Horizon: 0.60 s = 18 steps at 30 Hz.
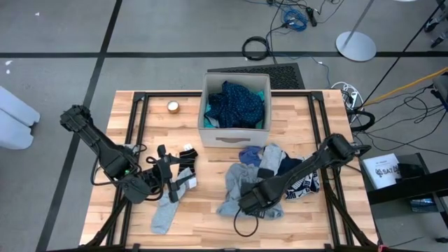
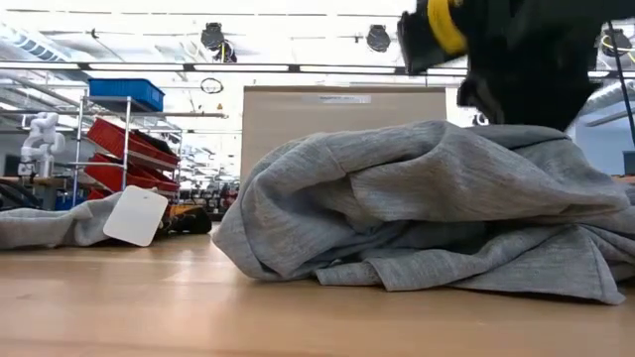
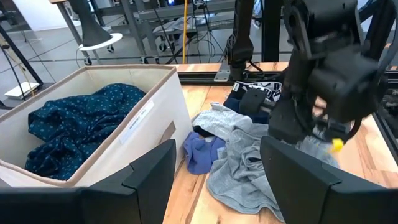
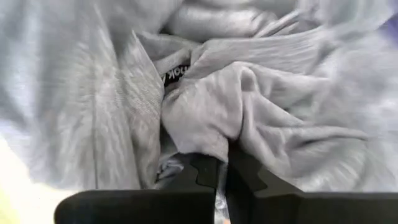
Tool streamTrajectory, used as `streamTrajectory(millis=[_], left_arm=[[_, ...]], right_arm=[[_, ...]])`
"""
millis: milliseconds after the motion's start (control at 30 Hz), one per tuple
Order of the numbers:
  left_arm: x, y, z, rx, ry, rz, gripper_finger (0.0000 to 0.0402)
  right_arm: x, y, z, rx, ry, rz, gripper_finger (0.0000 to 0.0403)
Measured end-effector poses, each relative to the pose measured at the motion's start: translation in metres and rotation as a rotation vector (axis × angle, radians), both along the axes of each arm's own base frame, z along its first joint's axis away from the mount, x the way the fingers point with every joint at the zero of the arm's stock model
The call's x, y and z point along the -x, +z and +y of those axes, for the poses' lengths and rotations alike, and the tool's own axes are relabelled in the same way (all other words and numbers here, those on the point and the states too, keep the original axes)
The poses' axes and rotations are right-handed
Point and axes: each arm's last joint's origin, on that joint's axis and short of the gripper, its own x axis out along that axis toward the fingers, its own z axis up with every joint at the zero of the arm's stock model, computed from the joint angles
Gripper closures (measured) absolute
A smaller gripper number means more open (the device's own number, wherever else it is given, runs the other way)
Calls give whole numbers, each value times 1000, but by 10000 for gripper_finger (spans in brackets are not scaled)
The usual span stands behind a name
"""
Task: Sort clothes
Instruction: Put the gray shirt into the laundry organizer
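A heap of grey garments (image 1: 241, 183) lies on the table in front of the beige box (image 1: 234, 134). It fills the low view (image 2: 427, 198). My right gripper (image 1: 250, 201) is down on the heap's near side and shut on grey cloth (image 4: 222, 163). A black-and-white patterned piece (image 1: 306, 183) and a blue piece (image 1: 249, 155) lie beside the heap. Navy dotted (image 1: 234, 103) and turquoise cloth lie in the box. My left gripper (image 1: 166, 175) is open and empty (image 3: 217, 165) over black and grey socks (image 1: 183, 168). My right gripper pinches a raised fold of the grey garment (image 4: 208, 130) between its two fingers. It comes from above, slanting toward the table's left. The rest of the garment lies crumpled on the table. How many layers are in the fold, I cannot tell.
A long grey sock (image 1: 164, 213) lies near the table's front edge at the left. A small round object (image 1: 173, 106) sits left of the box. Black frame rails (image 1: 136, 133) run along the table at both sides. Bare wood shows at the near middle.
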Motion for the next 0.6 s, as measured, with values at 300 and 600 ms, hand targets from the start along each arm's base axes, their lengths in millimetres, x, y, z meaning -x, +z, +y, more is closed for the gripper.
streamTrajectory(millis=[300,600], left_arm=[[0,0,0,0,0,0,157],[0,0,0,1,0,0,157]], right_arm=[[2,29,0,-42,-24,-148,401],[-8,33,6,-103,-6,-254,401]])
